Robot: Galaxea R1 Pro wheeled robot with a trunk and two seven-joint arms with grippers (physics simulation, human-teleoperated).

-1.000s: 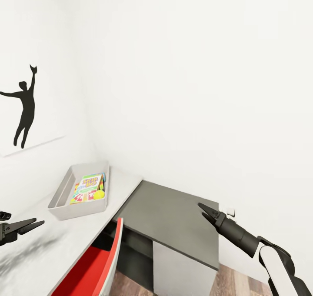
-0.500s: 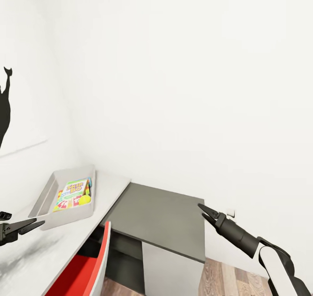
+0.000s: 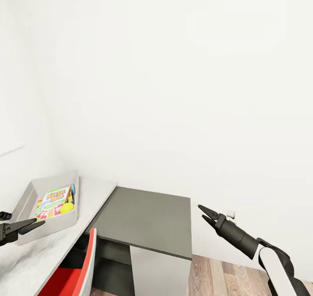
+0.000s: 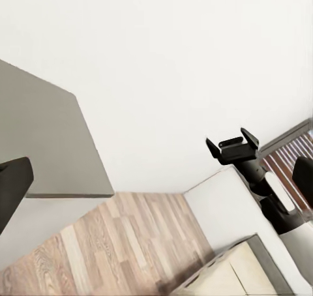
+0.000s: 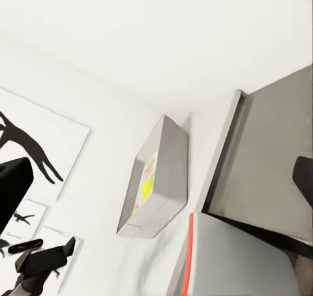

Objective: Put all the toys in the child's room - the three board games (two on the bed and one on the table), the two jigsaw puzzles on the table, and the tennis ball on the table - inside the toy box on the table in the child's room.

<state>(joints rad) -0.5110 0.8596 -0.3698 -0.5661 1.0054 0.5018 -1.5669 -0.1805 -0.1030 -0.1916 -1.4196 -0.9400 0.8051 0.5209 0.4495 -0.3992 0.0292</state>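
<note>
I see the toy box [image 3: 26, 196] on the white table [image 3: 93, 191], holding the Skip-Bo game [image 3: 54, 198] and tennis ball [image 3: 67, 207]. My left gripper [image 3: 37, 223] and right gripper [image 3: 202, 211] hover spread, holding nothing, the right beside the grey cabinet [image 3: 143, 220].

the toy box [image 3: 26, 191] sat on the counter [image 3: 48, 248] at the head view's left, near the wall corner. inside it lay the skip-bo game [image 3: 54, 201] with the tennis ball [image 3: 67, 207] on it. the lower cabinet [image 3: 143, 220] stood right of the counter, against the wall. a chair [image 3: 80, 270] stood in front of both.
</note>
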